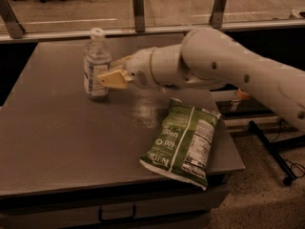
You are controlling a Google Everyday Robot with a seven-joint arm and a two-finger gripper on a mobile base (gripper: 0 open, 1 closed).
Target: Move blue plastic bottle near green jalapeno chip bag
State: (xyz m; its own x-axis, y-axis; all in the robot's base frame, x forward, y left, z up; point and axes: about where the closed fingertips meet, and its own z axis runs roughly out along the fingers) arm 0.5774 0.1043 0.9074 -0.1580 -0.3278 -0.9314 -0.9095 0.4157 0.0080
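The blue plastic bottle, clear with a white cap and a pale label, stands upright on the grey table at the middle back. My gripper reaches in from the right and is shut on the bottle's lower body with its tan fingers. The green jalapeno chip bag lies flat at the table's front right corner, its nutrition panel up, about a bag's length to the right and front of the bottle.
My white arm spans the table's back right. A glass railing with metal posts runs behind the table. A drawer handle shows below the front edge. The floor and a dark stand leg lie right of the table.
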